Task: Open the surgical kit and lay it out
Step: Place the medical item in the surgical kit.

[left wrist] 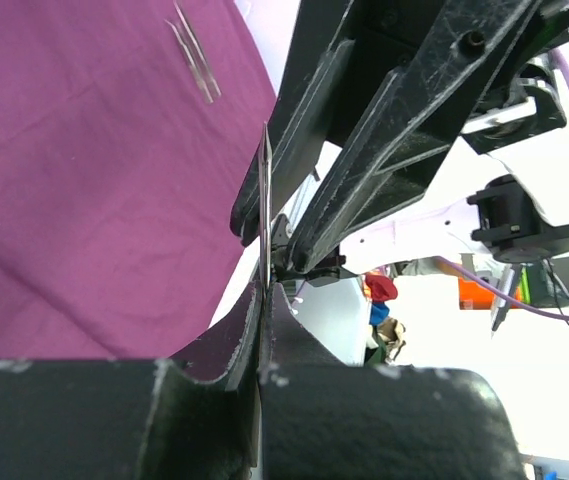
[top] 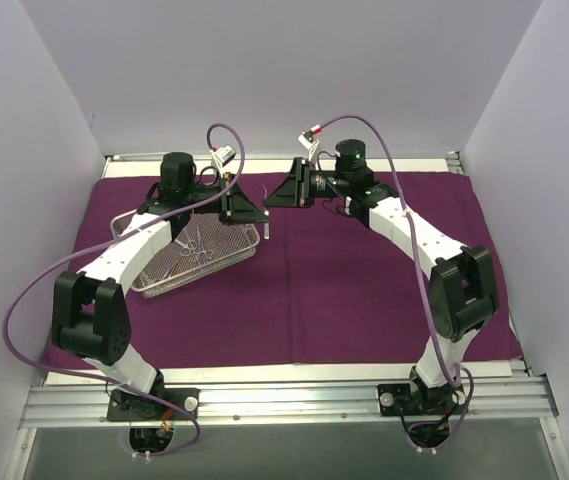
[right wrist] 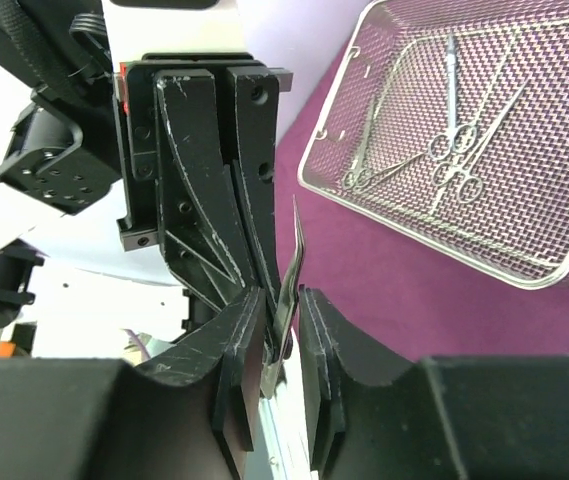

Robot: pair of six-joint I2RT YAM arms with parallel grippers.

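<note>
The dark purple cloth lies spread flat over the table. The silver wire-mesh tray stands on its left part and holds several scissor-like instruments. It also shows in the right wrist view. My left gripper and right gripper meet tip to tip above the cloth's far middle. The left gripper is shut on slim metal tweezers. The right gripper is open, its pads on either side of the same tweezers. A second pair of tweezers lies on the cloth.
White walls close in the table on the left, back and right. The arm bases sit on a metal rail at the near edge. Purple cables loop off both arms. The tray lies close under the left forearm.
</note>
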